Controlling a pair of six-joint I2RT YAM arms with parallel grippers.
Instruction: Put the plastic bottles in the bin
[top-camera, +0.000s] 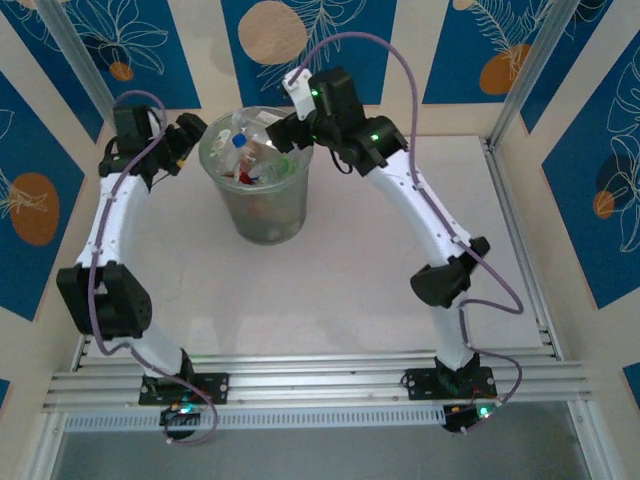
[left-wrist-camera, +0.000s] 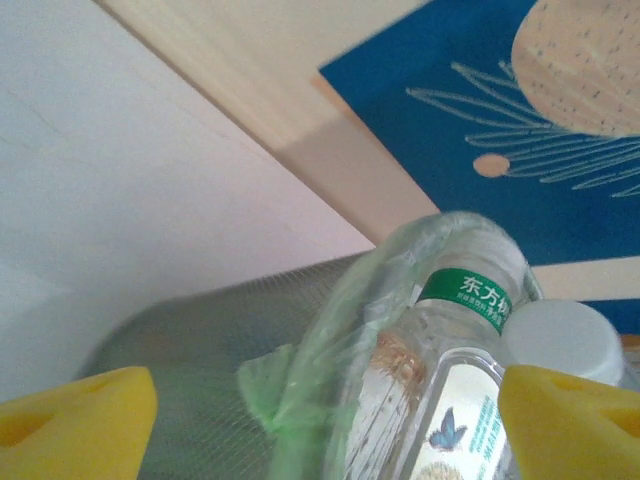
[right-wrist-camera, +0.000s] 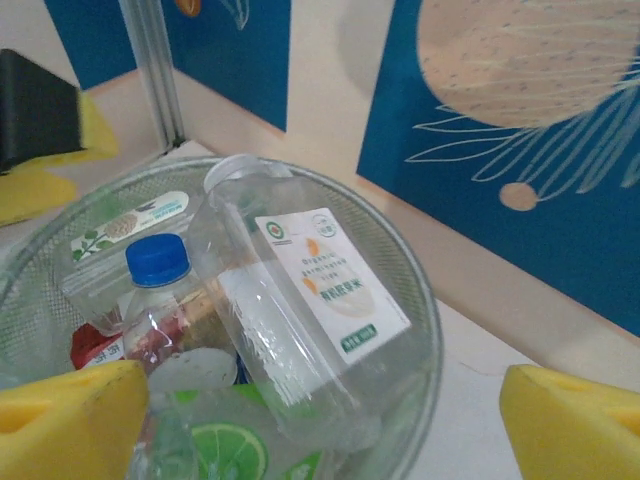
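Yellow foam pads (right-wrist-camera: 70, 420) of the right gripper (right-wrist-camera: 330, 425) stood wide apart with nothing between them, hovering just above the bin (right-wrist-camera: 405, 265). Inside it the plastic bottles (right-wrist-camera: 300, 300) lay heaped, a blue-capped one (right-wrist-camera: 157, 262) among them. At the bin's rim the left gripper (left-wrist-camera: 320, 430) was also spread open, and a green-labelled bottle (left-wrist-camera: 465, 290) lay just beyond its fingers. Bottles lower down were blurred behind the translucent wall, and the frame edges cut off all the pads.
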